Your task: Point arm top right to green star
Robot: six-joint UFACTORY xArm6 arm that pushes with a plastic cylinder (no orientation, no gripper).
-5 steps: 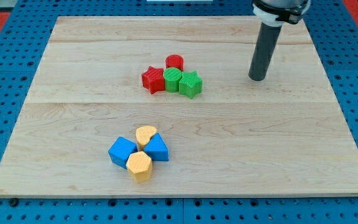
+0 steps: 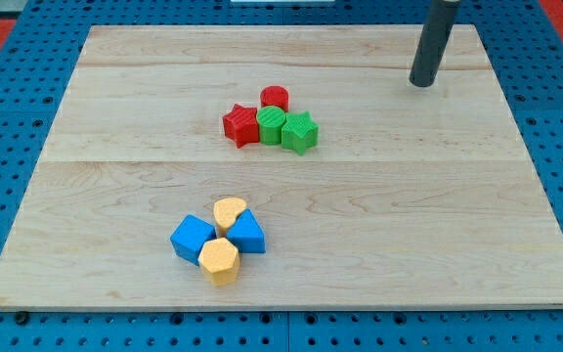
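Nearest to the view's bottom, a group of four blocks is lying on the wooden board [image 2: 477, 196], well below the green star [image 2: 301, 132] and a little to its left. The yellow block [image 2: 219, 261] with cut corners is sitting lowest. The blue cube [image 2: 193, 238] is touching it on the upper left, and the blue block [image 2: 247, 234] of wedge-like shape is touching it on the upper right. A second yellow block [image 2: 229, 212], rounded like a heart, is resting above them, between the two blue ones.

Farther up, near the middle of the board, the green star is standing at the right end of a tight group. The green block [image 2: 271, 125], whose shape I cannot tell exactly, is touching its left side. The red star [image 2: 240, 125] is lying further to the left, touching that green block. The red cylinder [image 2: 275, 98] is sitting just above and left of the green star.

Farthest away, my tip [image 2: 421, 84] is resting on the board, well apart from the green star, up and to its right. This arm is carrying a rod only, so there are no jaws to describe.
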